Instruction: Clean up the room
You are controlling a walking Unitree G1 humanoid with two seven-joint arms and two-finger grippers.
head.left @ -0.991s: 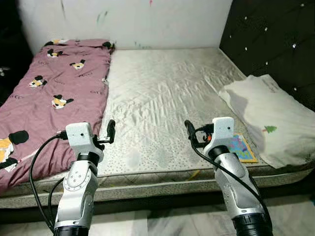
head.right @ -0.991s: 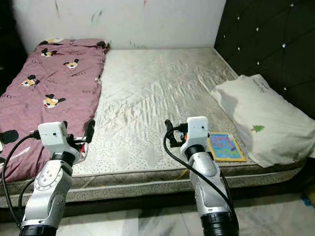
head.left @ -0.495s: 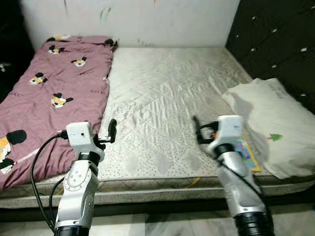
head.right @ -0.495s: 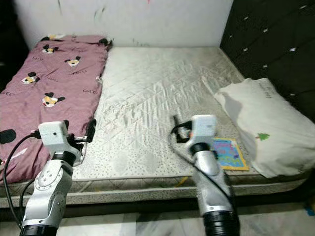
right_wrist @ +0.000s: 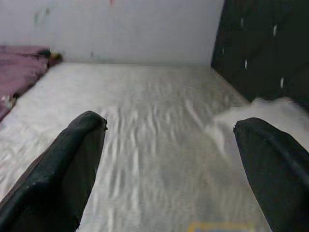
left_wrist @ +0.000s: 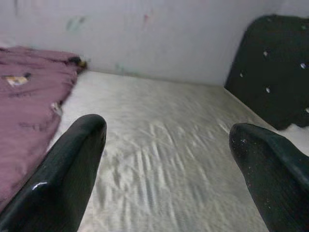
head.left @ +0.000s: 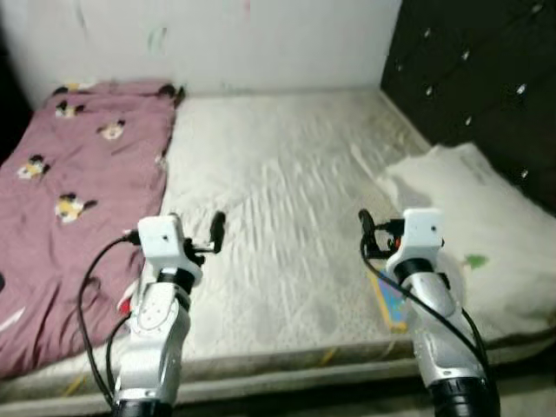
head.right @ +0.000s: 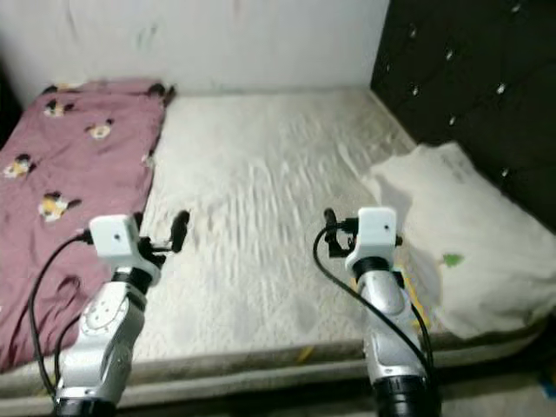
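Note:
A pale quilted mattress (head.left: pixel 278 182) lies before me. A pink blanket (head.left: pixel 69 191) with cartoon mice covers its left part. A white pillow (head.left: pixel 486 234) lies at the right, against the headboard. Beside the pillow lies a colourful flat book (head.left: pixel 389 304), mostly hidden behind my right forearm; its edge also shows in the right wrist view (right_wrist: pixel 222 226). My left gripper (head.left: pixel 217 233) is open and held above the near left of the mattress, holding nothing (left_wrist: pixel 169 130). Also open and holding nothing, my right gripper (head.left: pixel 365 233) hovers above the near right of the mattress (right_wrist: pixel 171 125).
A black tufted headboard (head.left: pixel 469 78) rises along the right side. A white wall (head.left: pixel 217 35) with small paint marks stands behind the bed. The mattress's front edge (head.left: pixel 261 365) runs just below my arms.
The whole picture has shifted and blurred, so the camera has moved; the bed looks closer. Both arms stay raised with fingers open. More of the book now sits behind my right forearm.

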